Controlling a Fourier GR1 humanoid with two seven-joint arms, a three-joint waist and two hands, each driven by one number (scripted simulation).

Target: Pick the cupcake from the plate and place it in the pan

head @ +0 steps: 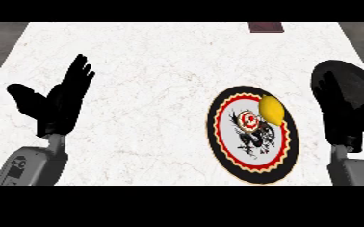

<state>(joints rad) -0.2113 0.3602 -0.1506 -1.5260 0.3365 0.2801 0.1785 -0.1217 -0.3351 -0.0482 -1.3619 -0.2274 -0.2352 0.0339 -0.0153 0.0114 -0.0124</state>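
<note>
Marble counter (156, 62), cupcake (272, 109) on plate (216, 131) rim — left hand (60, 105), right hand (340, 107), fingers released

Left robot hand (60, 103), right robot hand (340, 108) black; forearms (32, 163) grey, left one bearing dark marking (20, 164).

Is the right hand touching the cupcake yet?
Apart. The head view shows bare counter between the right hand and the yellow cupcake on the plate.

One head view, looking steeply down, near the counter (156, 62)
</note>
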